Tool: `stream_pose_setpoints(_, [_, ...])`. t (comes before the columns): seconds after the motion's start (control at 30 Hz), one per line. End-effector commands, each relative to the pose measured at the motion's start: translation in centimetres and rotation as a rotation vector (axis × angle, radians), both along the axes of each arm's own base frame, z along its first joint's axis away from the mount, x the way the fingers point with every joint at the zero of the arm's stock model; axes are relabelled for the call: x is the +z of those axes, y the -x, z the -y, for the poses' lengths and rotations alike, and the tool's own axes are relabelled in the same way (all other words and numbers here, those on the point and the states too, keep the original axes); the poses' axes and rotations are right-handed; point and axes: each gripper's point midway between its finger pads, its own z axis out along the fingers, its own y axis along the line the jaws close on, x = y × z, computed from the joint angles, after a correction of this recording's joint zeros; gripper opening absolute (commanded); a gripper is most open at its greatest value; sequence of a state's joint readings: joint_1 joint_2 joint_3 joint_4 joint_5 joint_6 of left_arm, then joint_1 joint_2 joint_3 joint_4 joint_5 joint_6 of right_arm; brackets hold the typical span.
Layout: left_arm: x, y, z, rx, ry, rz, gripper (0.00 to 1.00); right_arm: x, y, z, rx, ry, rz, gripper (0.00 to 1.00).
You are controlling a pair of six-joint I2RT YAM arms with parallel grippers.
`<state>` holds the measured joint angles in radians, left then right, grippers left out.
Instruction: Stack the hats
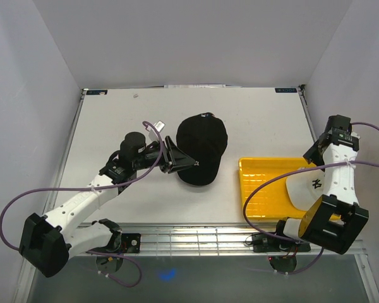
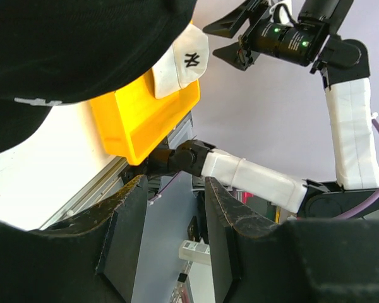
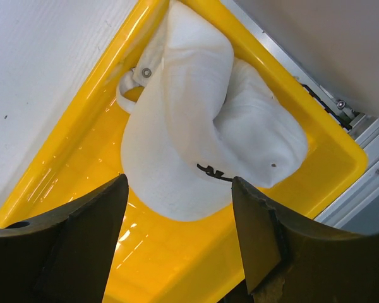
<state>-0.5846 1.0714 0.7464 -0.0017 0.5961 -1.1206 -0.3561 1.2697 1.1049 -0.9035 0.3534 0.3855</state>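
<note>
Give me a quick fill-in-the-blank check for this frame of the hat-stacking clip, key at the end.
1. The white cap lies inside the ___ tray.
2. The cap resting on the table is ___.
3. The left pincer, close beside that cap, has its jaws ___.
4. The right pincer hangs above the ___ cap, holding nothing.
Missing words: yellow; black; open; white.

The left arm stretches forward, the left gripper partly open at the black cap's left edge, perhaps touching it. The right arm stands folded well right of the cap, the right gripper parted.
</note>
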Motion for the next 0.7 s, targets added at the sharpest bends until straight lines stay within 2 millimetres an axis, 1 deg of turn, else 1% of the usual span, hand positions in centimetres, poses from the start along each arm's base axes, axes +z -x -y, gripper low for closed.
stream_pose_setpoints(0.0, [-0.6, 1.2, -0.3, -0.036, -0.013, 0.003, 0.51, 1.0, -0.8, 1.6, -0.035, 0.054, 0.052, 0.72])
stream_pose_setpoints(0.17, [-0.9, 1.6, -0.4, -0.055, -0.018, 0.01, 0.51, -0.1, -0.4, 2.5, -0.067, 0.092, 0.03, 0.73])
stream_pose_setpoints(0.2, [-1.0, 1.7, -0.4, -0.058, -0.019, 0.008, 0.51, -0.8, 0.0, 2.5, -0.073, 0.092, 0.012, 0.72])
stream_pose_setpoints(0.3, [-1.3, 1.9, -0.4, -0.067, -0.025, 0.004, 0.51, -1.9, 0.0, 2.5, -0.067, 0.092, 0.003, 0.73])
stream_pose_setpoints(0.43, [-1.9, 2.1, -0.5, -0.074, -0.031, -0.006, 0.51, -1.7, 0.3, 2.8, -0.094, 0.1, 0.011, 0.72])
stream_pose_setpoints(0.53, [-2.4, 2.2, -0.5, -0.079, -0.03, -0.02, 0.51, -2.5, 0.6, 2.8, -0.112, 0.095, 0.001, 0.73])
stream_pose_setpoints(0.67, [-2.6, 2.3, -0.4, -0.081, -0.031, -0.028, 0.51, -3.0, 0.4, 2.5, -0.139, 0.072, 0.021, 0.72])
